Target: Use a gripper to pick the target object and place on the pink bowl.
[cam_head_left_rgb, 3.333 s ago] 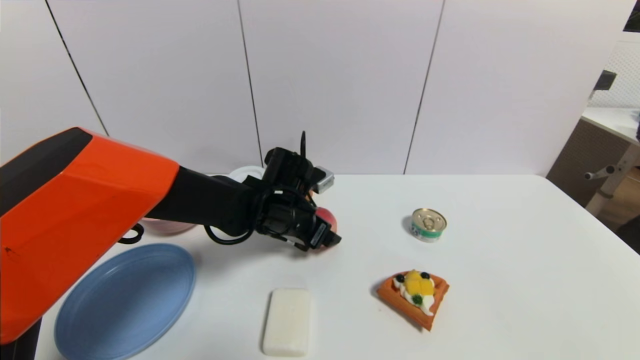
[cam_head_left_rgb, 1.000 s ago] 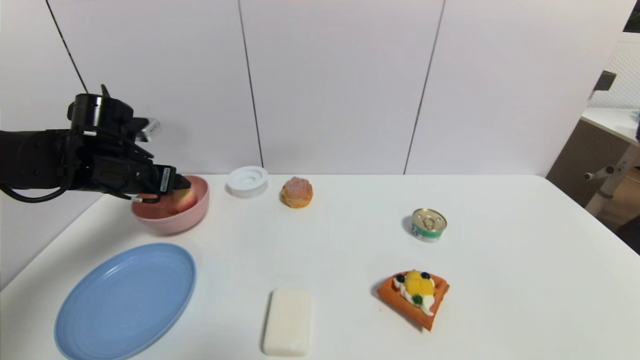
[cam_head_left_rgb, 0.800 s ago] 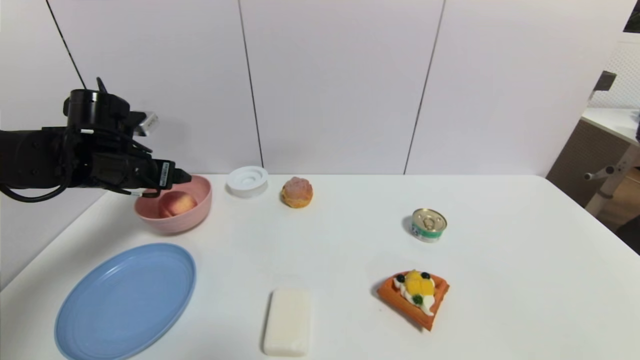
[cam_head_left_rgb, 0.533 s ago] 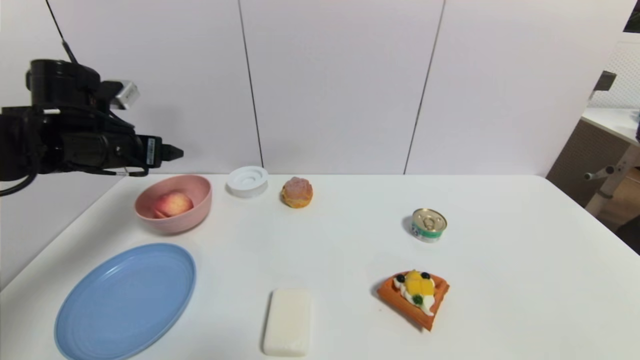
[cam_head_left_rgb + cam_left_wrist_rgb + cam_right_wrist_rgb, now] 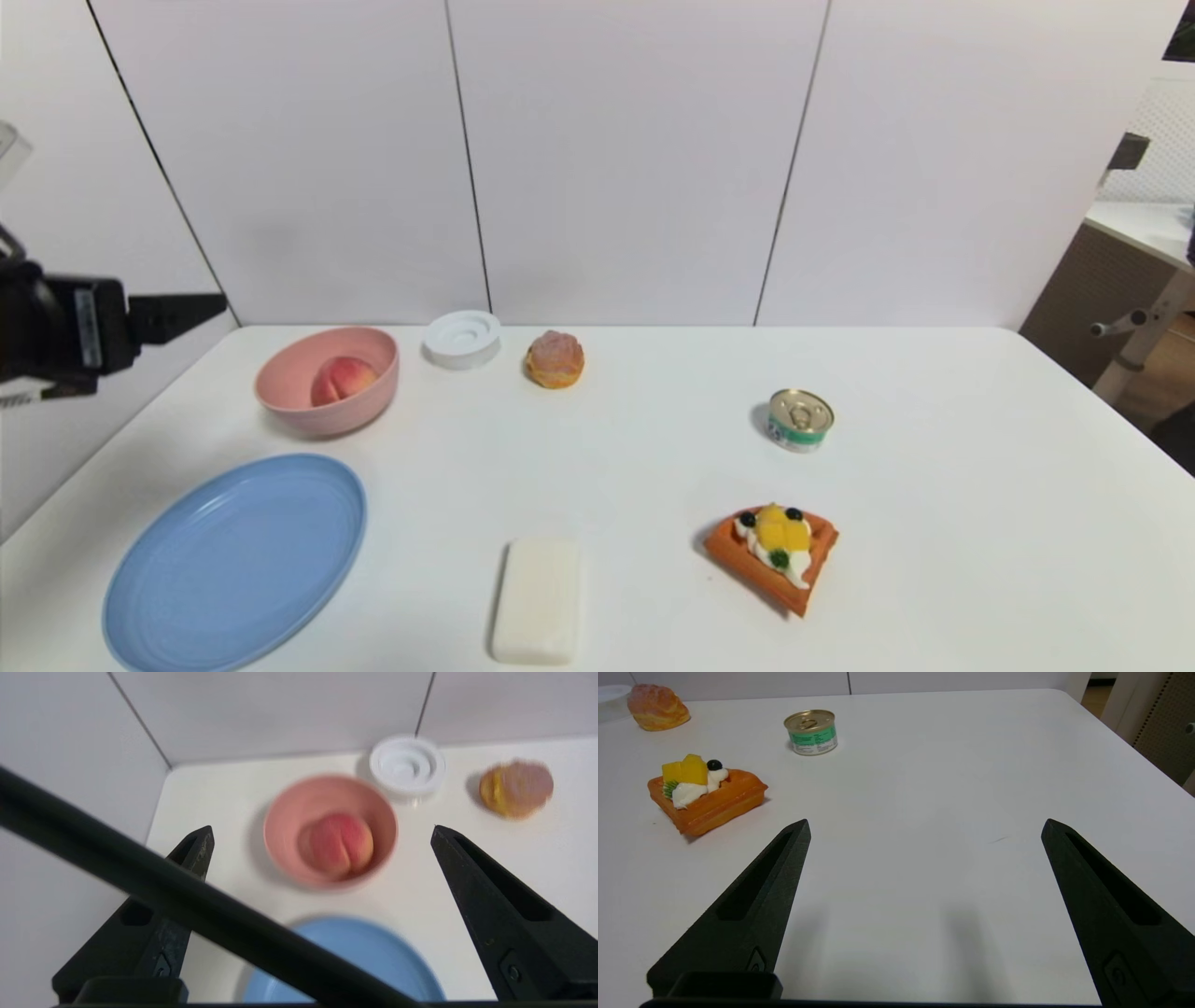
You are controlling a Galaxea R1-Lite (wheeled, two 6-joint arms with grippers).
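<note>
**Peach in the bowl, left tool clear of it**

The peach [image 5: 342,379] lies inside the pink bowl [image 5: 289,407] near the counter's [image 5: 653,467] far left corner. The left tool [image 5: 322,828] hangs in the air off the counter's left edge, well apart from the bowl, its jaws spread wide and empty.

The head view catches only that tool's tip [image 5: 177,315] — the left wrist view shows both fingers [image 5: 490,905] framing bowl and peach, with the blue plate [image 5: 355,956] nearer. The right tool [image 5: 924,826], seen only in its own wrist view, is parked open over bare counter, the waffle [image 5: 707,795] and tin can [image 5: 812,731] beyond it.
</note>
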